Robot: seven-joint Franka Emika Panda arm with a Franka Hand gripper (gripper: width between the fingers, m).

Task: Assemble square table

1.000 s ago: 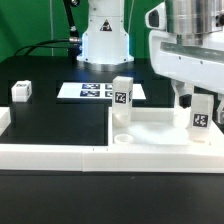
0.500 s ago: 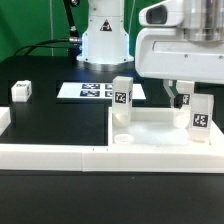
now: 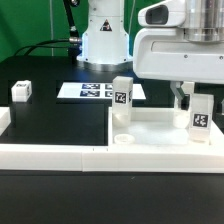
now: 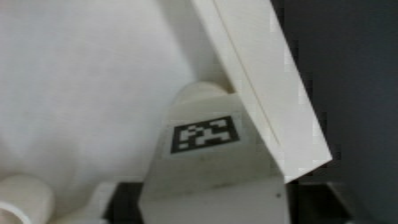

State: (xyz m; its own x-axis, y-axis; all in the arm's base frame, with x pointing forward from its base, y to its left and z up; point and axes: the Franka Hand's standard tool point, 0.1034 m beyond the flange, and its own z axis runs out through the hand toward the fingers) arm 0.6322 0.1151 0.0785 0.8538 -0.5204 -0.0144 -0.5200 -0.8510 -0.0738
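My claw (image 3: 193, 100) hangs over an upright leg (image 3: 201, 117), with one finger (image 3: 182, 96) just beside the leg at its 9 o'clock in the exterior view. I am closing on it but not gripping it yet. The leg stands at the tabletop's (image 3: 155, 128) 3 o'clock side, and a second leg (image 3: 122, 95) stands at 11 o'clock.

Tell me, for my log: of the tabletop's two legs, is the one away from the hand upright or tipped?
Upright: the leg stands vertical on the tabletop, tag facing the camera.
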